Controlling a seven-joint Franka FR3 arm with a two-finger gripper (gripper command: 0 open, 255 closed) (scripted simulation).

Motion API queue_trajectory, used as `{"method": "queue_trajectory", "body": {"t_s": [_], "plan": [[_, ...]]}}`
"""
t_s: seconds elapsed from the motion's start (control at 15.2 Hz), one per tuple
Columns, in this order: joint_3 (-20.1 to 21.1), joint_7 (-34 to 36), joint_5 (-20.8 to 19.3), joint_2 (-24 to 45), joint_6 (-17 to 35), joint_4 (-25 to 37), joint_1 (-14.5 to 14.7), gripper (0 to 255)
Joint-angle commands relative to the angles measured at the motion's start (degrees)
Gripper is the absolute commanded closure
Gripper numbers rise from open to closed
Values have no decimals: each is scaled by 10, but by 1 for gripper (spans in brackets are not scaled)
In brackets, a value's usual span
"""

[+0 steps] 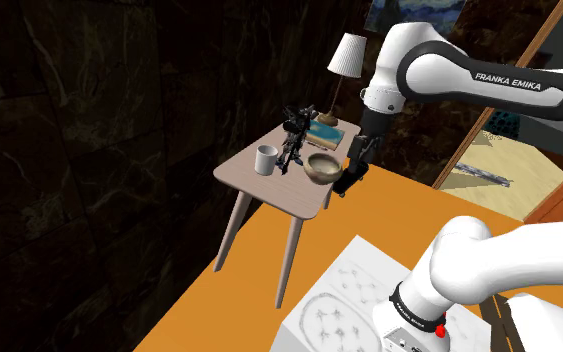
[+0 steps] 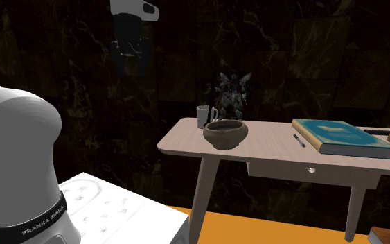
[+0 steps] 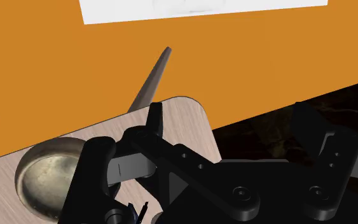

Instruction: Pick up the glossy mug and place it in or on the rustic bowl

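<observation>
We take the brown bowl (image 1: 322,167) on the small pale table (image 1: 269,187) as our mark. The light grey mug (image 1: 266,158) stands upright on the shoulder view's left of the bowl, apart from it, with nothing inside the bowl. Behind the bowl rises a dark spiky figurine (image 1: 294,135), near the mug. On the second exterior view's right of the bowl lies a teal book (image 2: 342,136), with a black pen (image 2: 299,141) between the two. Beyond the book stands a lamp (image 1: 347,60) with a white shade. The black gripper (image 1: 351,178) hangs above the table's edge on the shoulder view's right of the bowl. In the wrist view we see its fingers (image 3: 153,121) spread wide apart, holding and touching nothing, with the bowl below and off to one side of them.
</observation>
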Motion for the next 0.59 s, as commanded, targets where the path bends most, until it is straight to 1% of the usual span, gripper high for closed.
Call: {"method": "queue_trajectory", "body": {"t_s": [0.0,0.26,0.53], "plan": [[0,0,0,0,0,0,0,0],[-4,-3,-4,90,58,32,2,0],[-8,-6,-7,182,105,77,3,0]]}}
